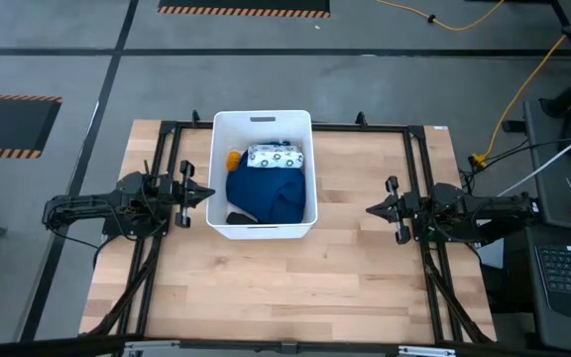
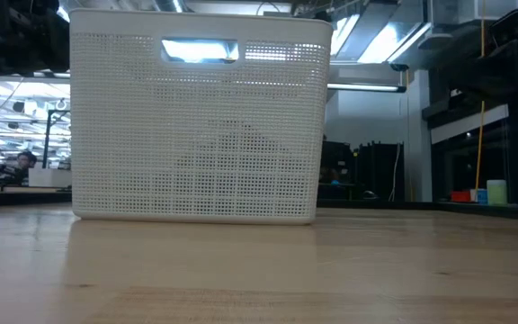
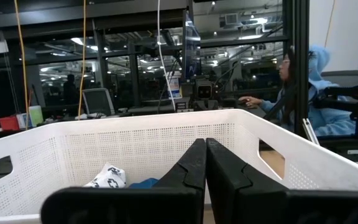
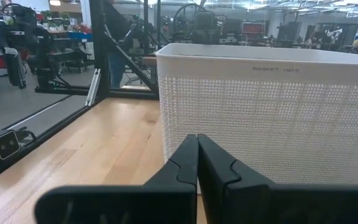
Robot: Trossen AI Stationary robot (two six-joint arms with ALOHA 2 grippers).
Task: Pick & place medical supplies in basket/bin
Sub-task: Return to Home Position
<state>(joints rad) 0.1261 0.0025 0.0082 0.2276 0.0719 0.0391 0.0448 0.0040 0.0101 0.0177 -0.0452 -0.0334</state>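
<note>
The white bin (image 1: pixel 262 231) sits mid-table (image 1: pixel 266 288), holding the blue cloth (image 1: pixel 266 193), orange bottle (image 1: pixel 233 158), dotted packet (image 1: pixel 275 156) and black oblong (image 1: pixel 238 217) — left end effector (image 1: pixel 209 194) and right end effector (image 1: pixel 370 210) flank it, fingers pressed together, empty.

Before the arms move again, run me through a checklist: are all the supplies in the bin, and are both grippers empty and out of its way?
1. Blue cloth inside the white bin: ok.
2. Orange bottle in the bin, at the slot-handle end: ok.
3. White dotted packet in the bin, beside the bottle: ok.
4. Black oblong in the bin: probably ok; only a dark shape shows at the cloth's edge.
5. Left gripper shut, empty, fingertips over the bin's rim: not clear.
6. Right gripper shut, empty, well apart from the bin: ok.
</note>
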